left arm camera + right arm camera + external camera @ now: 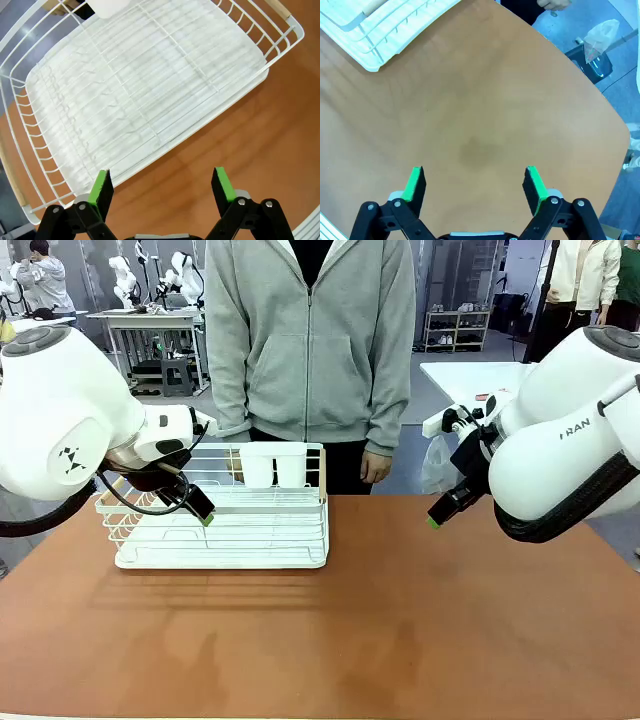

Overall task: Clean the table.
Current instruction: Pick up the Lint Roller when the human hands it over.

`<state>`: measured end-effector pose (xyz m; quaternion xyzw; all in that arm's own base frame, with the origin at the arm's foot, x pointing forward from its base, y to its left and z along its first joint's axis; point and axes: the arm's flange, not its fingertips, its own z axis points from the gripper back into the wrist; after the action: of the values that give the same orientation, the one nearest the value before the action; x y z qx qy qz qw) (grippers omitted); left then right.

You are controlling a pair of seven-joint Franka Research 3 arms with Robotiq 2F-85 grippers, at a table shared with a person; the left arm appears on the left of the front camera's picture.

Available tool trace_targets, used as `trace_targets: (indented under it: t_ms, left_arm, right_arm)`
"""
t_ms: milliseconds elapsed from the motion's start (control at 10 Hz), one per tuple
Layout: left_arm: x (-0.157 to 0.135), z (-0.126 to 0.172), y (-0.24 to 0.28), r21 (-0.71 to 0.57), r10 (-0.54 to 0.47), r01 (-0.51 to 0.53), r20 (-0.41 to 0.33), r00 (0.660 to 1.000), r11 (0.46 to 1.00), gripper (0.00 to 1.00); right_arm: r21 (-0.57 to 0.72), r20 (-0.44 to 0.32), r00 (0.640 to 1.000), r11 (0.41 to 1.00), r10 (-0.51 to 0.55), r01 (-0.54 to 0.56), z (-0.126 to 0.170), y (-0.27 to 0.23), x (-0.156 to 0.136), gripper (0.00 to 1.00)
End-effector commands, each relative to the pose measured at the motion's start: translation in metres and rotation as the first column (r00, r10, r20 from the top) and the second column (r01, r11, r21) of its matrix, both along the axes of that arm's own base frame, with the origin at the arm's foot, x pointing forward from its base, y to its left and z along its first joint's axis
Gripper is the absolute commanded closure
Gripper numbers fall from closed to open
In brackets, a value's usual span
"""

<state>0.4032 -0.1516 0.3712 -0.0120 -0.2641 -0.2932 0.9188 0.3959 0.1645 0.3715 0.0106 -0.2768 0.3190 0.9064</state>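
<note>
Reddish-brown and matte, the table [400, 630] carries a white wire rack [225, 545] on its far left part. The long axis of the rack runs left to right. The left gripper [200, 512] hangs about midway along the rack, near its front rim, with fingers apart and empty. The right gripper [434, 521], also apart and empty, hangs over bare table, well apart from the rack. If the rack must go, the left arm is clearly the nearer one.
</note>
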Motion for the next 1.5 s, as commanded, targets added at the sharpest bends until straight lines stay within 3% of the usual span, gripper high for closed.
trace_targets:
  t_ms: [0,1200,1300,1400]
  left_arm:
    - [0.000,0.001,0.000,-0.001,0.000,0.000,0.002,1.000,1.000,0.00]
    - [0.000,0.000,-0.001,0.000,-0.002,0.002,0.000,1.000,1.000,0.00]
    - [0.009,0.023,0.006,-0.013,-0.019,0.019,-0.010,1.000,1.000,0.00]
    - [0.020,0.046,0.020,-0.108,-0.029,0.023,-0.049,0.998,0.994,0.00]
  right_arm:
    - [0.000,0.000,1.000,1.000,0.000,0.000,0.000,0.000,0.000,0.00]
    - [-0.001,0.000,1.000,1.000,0.000,0.000,0.000,0.000,0.000,0.00]
    - [0.005,0.017,1.000,1.000,-0.011,0.011,0.017,-0.004,0.011,0.00]
    - [0.070,-0.005,0.999,0.997,-0.039,0.039,0.039,-0.015,0.025,0.00]
